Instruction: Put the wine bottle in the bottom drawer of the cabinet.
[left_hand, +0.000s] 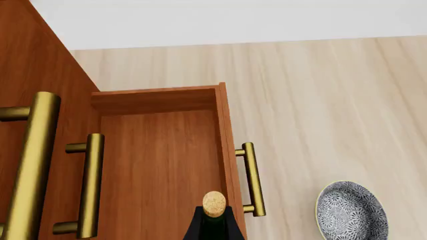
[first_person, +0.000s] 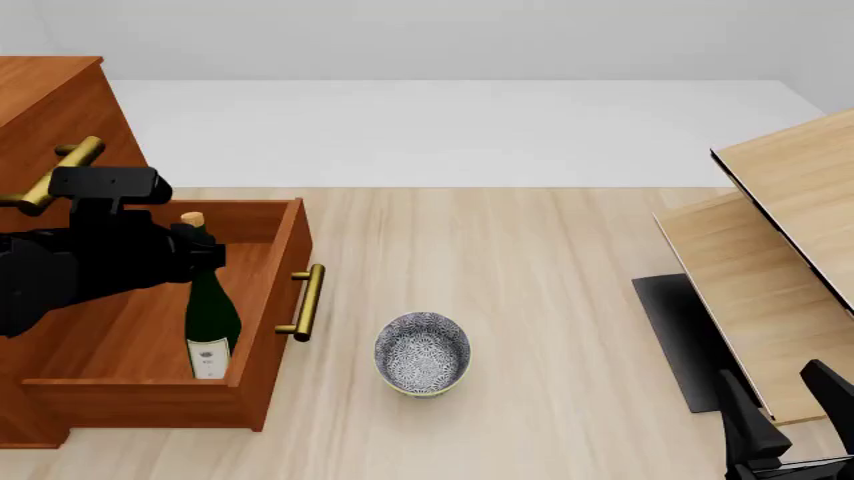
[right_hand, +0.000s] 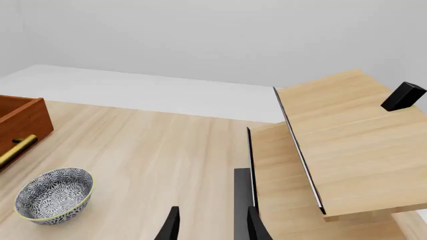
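The wine bottle, dark green with a white label, stands upright inside the pulled-out bottom drawer of the reddish-brown cabinet. My left gripper is shut on its neck just below the cap. The drawer's near wall hides the bottle's base, so I cannot tell whether it rests on the floor. In the left wrist view the bottle's cap pokes up between my fingers above the drawer floor. My right gripper hovers open and empty at the near right, seen also in its own view as the right gripper.
A patterned bowl sits on the table right of the drawer's brass handle. Two more brass handles project above the open drawer. Pale light-wood furniture and a dark panel fill the right side.
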